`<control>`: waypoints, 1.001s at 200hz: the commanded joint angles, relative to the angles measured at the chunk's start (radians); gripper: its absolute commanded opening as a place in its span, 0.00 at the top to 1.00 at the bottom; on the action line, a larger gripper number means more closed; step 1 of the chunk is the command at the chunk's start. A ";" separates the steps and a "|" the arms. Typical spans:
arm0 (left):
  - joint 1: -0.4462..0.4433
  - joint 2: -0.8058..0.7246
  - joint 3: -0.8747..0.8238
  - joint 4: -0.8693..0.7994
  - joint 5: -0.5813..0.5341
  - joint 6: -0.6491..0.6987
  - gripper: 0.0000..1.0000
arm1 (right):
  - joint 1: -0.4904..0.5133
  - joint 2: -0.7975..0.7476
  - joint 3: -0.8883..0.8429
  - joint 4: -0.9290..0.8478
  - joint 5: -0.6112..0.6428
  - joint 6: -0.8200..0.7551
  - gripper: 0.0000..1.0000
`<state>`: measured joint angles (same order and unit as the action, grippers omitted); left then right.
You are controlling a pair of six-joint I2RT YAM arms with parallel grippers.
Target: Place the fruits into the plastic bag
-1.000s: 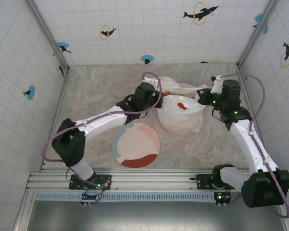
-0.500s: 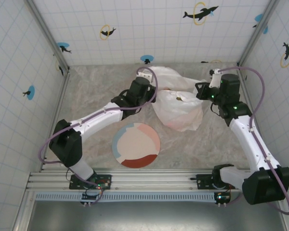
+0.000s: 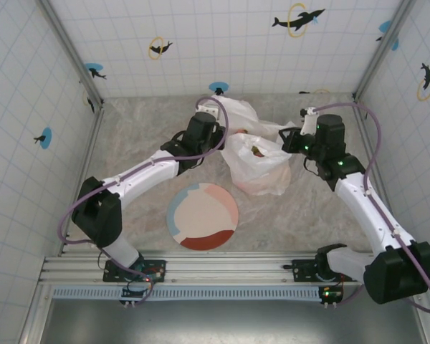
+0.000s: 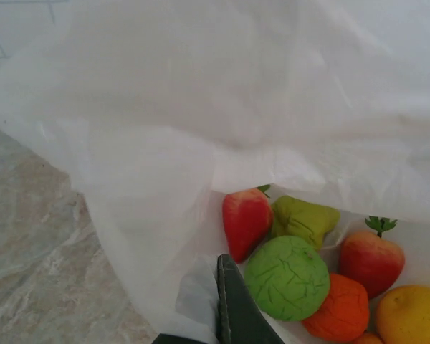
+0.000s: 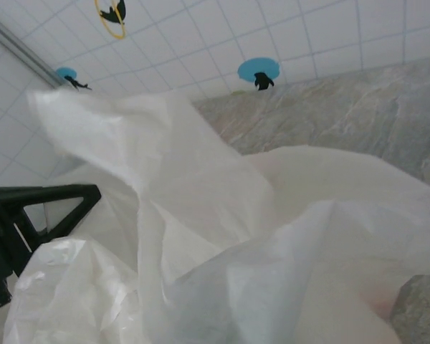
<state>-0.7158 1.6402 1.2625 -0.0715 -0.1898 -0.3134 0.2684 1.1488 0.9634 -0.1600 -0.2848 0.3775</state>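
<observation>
Two hands: the left hand (image 3: 218,115) and right hand (image 3: 287,137) were both pressed together, each pinching film at the mouth of the plastic bag (image 3: 258,170), one on either side.
Bag position: at the back middle of the desk (image 3: 136,143), beyond the plate (image 3: 202,216), slung between the two hands.
Contents: the fruits (image 4: 308,272) lay heaped inside the bag; green apple (image 4: 287,278), pear (image 4: 304,218), strawberry (image 4: 245,222) and orange (image 4: 337,309) were touching one another.
Change over the last second: both arms drew mainly to the left. The bag went with them, and its mouth, gaping before, narrowed and bunched.
Plate: bare.
Meaning: loading judged complete; only closing the bag or setting it down seemed left.
</observation>
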 commanded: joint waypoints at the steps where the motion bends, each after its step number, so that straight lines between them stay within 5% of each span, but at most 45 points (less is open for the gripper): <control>1: 0.006 0.004 0.014 0.017 0.072 0.007 1.00 | 0.005 -0.013 0.039 0.035 0.017 -0.002 1.00; 68: 0.006 -0.014 0.106 0.046 0.217 -0.022 1.00 | 0.007 -0.062 0.119 -0.008 0.059 -0.022 1.00; 164: 0.077 0.076 0.030 0.067 0.216 -0.071 1.00 | 0.008 -0.051 -0.110 0.011 0.115 -0.036 1.00; 200: 0.076 0.046 0.002 0.093 0.236 -0.085 0.76 | 0.006 -0.050 -0.090 0.018 0.102 -0.040 0.84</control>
<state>-0.6369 1.7134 1.2827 -0.0185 0.0196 -0.3779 0.2691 1.1057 0.8616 -0.1757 -0.1791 0.3481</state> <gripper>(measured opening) 0.162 0.101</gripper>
